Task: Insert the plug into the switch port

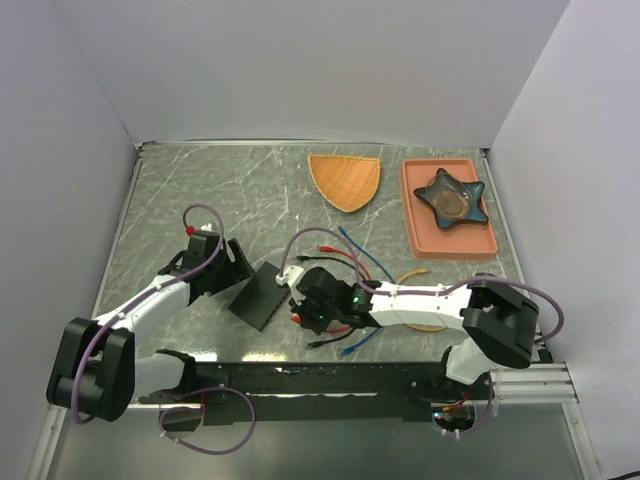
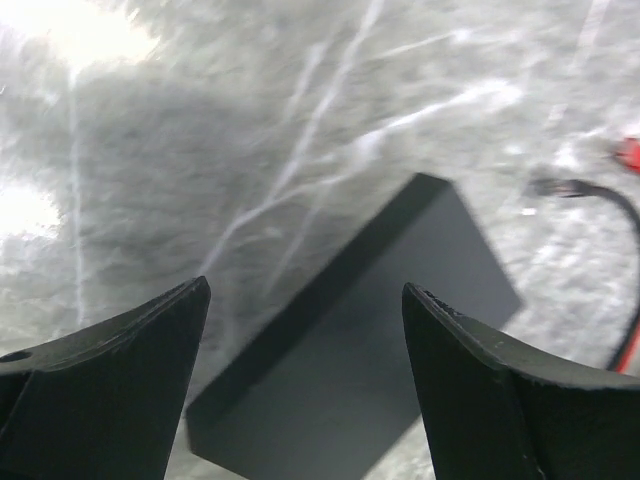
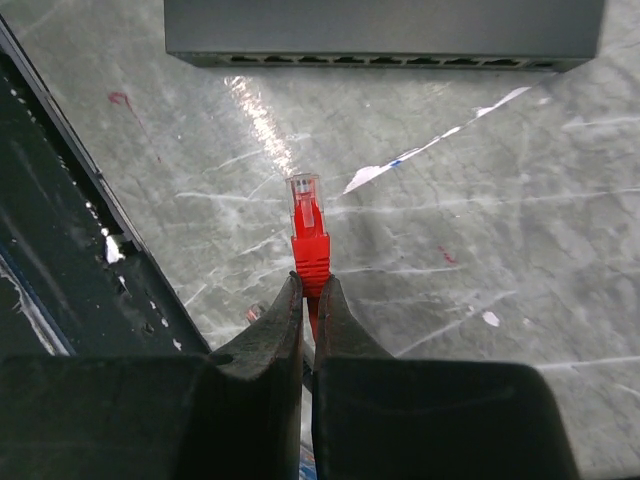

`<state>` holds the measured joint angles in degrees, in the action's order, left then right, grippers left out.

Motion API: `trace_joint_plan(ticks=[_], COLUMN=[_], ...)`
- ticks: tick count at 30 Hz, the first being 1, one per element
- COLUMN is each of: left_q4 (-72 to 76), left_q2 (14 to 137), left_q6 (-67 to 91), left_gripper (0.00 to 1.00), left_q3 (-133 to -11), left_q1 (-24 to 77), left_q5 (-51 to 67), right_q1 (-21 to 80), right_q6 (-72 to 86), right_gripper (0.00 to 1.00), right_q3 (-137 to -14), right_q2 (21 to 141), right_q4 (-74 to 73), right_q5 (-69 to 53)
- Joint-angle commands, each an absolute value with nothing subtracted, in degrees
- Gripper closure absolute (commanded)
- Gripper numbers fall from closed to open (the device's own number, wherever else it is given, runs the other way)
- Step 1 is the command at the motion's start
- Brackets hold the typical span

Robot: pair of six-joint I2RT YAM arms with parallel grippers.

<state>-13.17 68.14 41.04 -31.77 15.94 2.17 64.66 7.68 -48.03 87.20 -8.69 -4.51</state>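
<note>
The flat matte-black switch box (image 1: 262,295) lies near the table's middle front. In the right wrist view its long edge (image 3: 385,60) shows a row of several small ports; which is the switch port I cannot tell. My right gripper (image 3: 311,282) is shut on a red cable just behind its red plug (image 3: 308,225), whose clear tip points at the port row, some way short of it. The gripper (image 1: 300,300) sits just right of the box. My left gripper (image 2: 305,290) is open and empty, hovering over the box (image 2: 350,340), left of it in the top view (image 1: 225,265).
Loose red, blue and black cables (image 1: 345,255) lie around the right gripper. An orange fan-shaped piece (image 1: 345,180) and a salmon tray (image 1: 415,235) holding a dark star-shaped dish (image 1: 452,198) sit at the back. A black rail (image 3: 60,240) runs along the front edge.
</note>
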Motion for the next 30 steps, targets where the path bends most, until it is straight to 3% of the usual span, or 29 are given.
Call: trace_joint_plan(ticks=[1,14,30], left_q4=[-8.9,1.8,2.5], left_q2=[69.4,68.4,60.9], left_q6=[40.0,44.9,48.2], left_gripper=[0.16,0.20,0.19], left_q3=[-29.4,-20.7,-18.5], left_q1=[14.9,15.2,19.3], left_q5=[4.1,12.9,15.7], right_q1=[66.6,69.2,69.3], right_q6=[8.7,12.0,12.3], right_gripper=[1.00,1.00,1.00], right_q3=[-51.4,-58.3,-56.3], right_q2=[88.9,98.0,97.6], right_q4=[-7.6,-12.4,-12.0], right_q5=[-2.7,3.1,4.4])
